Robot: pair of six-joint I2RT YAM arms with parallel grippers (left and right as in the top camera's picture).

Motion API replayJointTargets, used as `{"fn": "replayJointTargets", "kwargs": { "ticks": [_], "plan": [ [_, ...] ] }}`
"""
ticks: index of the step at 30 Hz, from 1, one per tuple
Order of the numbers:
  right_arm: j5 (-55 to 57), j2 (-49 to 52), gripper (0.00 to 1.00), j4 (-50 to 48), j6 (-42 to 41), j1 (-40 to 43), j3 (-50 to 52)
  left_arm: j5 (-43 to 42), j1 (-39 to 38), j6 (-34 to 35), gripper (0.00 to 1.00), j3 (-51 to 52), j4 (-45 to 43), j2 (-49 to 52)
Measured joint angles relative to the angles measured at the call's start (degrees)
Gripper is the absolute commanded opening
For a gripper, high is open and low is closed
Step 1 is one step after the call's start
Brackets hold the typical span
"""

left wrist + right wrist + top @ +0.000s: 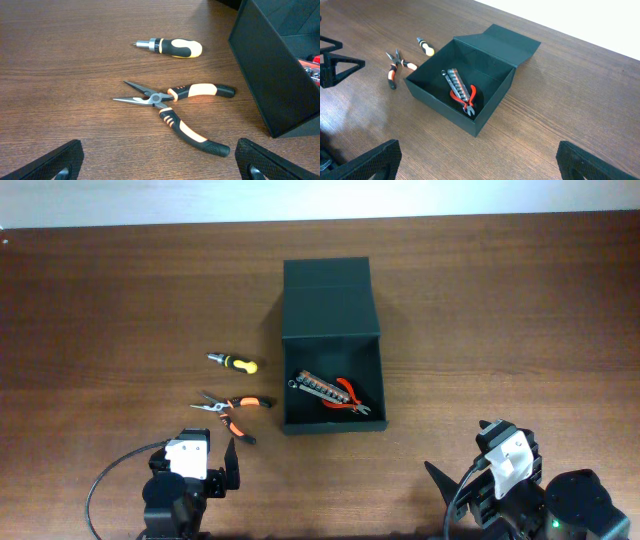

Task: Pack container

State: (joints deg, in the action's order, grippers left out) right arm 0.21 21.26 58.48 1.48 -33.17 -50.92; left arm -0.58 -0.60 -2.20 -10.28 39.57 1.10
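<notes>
Two-arm station seen from above and from each wrist. The container (330, 360), a dark green-black box, sits at the middle of the wooden counter (120, 300). Its hinged lid (328, 290) is folded back at an angle on the far side, leaving the box open. Inside, toward the near wall, a silver strip of sockets (312, 387) lies across red-handled pliers (348, 395). On the counter to the left of the box lie a stubby black-and-yellow screwdriver (233, 362) and, nearer the arms, orange-and-black needle-nose pliers (232, 410) with handles spread; neither touches the box. The left hand (160, 147) hovers just short of the needle-nose pliers, fingers wide apart and holding nothing. The right hand (480, 150) is set back from the box's near right corner, fingers likewise spread and empty.
</notes>
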Motion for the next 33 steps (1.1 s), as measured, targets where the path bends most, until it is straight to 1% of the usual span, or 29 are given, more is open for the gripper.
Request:
{"fn": "replayJointTargets", "kwargs": {
  "ticks": [18, 23, 28, 31, 33],
  "plan": [
    [0.0, 0.0, 0.99, 0.0, 0.0, 0.0, 0.2, 0.1, 0.0, -0.1, 0.99, 0.0, 0.1, 0.0],
    [0.0, 0.0, 0.99, 0.0, 0.0, 0.0, 0.2, 1.8, 0.0, -0.7, 0.99, 0.0, 2.2, 0.9],
    [0.0, 0.0, 0.99, 0.0, 0.0, 0.0, 0.3, 2.6, 0.0, -0.9, 0.99, -1.2, 2.6, 9.1],
    [0.0, 0.0, 0.99, 0.0, 0.0, 0.0, 0.3, 2.1, 0.0, -1.0, 0.99, -4.9, 2.7, 16.7],
    [0.0, 0.0, 0.99, 0.0, 0.0, 0.0, 0.3, 0.9, 0.0, -1.1, 0.99, -8.4, 1.3, 21.4]
  ]
}}
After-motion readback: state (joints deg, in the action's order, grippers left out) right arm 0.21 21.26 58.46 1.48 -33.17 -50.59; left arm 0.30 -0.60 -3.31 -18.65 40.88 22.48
